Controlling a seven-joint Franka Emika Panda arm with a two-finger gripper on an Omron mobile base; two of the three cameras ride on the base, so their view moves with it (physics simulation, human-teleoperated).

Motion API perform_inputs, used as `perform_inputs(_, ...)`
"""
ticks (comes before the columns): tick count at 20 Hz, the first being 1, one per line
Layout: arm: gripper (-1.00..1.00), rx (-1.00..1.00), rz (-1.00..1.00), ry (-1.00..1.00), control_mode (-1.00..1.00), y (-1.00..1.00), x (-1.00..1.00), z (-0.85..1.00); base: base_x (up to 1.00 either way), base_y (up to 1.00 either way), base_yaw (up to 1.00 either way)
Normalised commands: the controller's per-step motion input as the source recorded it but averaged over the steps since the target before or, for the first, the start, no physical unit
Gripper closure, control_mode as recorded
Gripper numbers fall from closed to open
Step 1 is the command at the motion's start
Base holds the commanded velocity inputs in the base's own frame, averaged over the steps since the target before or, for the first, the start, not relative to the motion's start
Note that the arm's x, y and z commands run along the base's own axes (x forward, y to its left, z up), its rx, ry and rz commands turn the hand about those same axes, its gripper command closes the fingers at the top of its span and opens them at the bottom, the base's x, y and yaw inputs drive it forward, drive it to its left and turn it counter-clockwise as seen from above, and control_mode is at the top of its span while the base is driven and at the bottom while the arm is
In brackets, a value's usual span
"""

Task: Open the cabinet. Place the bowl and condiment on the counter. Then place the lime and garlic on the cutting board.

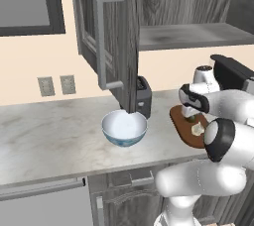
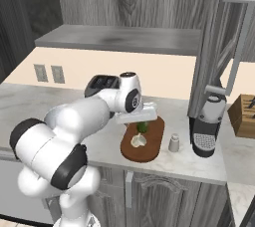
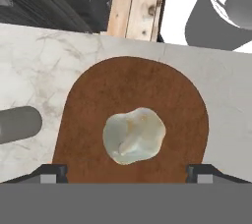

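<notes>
The garlic (image 3: 133, 135), a lumpy off-white bulb, lies on the dark reddish-brown board (image 3: 98, 100); the gripper (image 3: 127, 170) hangs wide open at six o'clock, holding nothing.

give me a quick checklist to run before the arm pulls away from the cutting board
1. Garlic on the cutting board: ok, it lies near the board's middle.
2. Gripper let go of the garlic: ok, the fingertips stand wide on either side of it, apart from it.
3. Lime on the cutting board: ok, it sits just beyond the garlic.
4. Bowl on the counter: ok, upright, below the open cabinet door.
5. Condiment on the counter: ok, upright beside the board.
6. Path upward past the cabinet shelf: cannot tell.
</notes>
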Motion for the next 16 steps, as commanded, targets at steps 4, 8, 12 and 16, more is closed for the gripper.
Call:
perform_inputs(4, -1.00, 0.00, 0.00, -0.04, -1.00, 0.14, -0.32, 0.60, 0.00, 0.00, 0.00)
perform_inputs(8, -1.00, -0.10, 0.11, -0.08, -1.00, 0.91, -0.69, 0.23, 0.00, 0.00, 0.00)
perform_inputs(12, -1.00, -0.27, 0.12, -0.09, -1.00, 1.00, -0.62, 0.23, 0.00, 0.00, 0.00)
perform_inputs(16, -1.00, -0.29, 0.11, -0.17, -1.00, 1.00, -0.73, 0.29, 0.00, 0.00, 0.00)
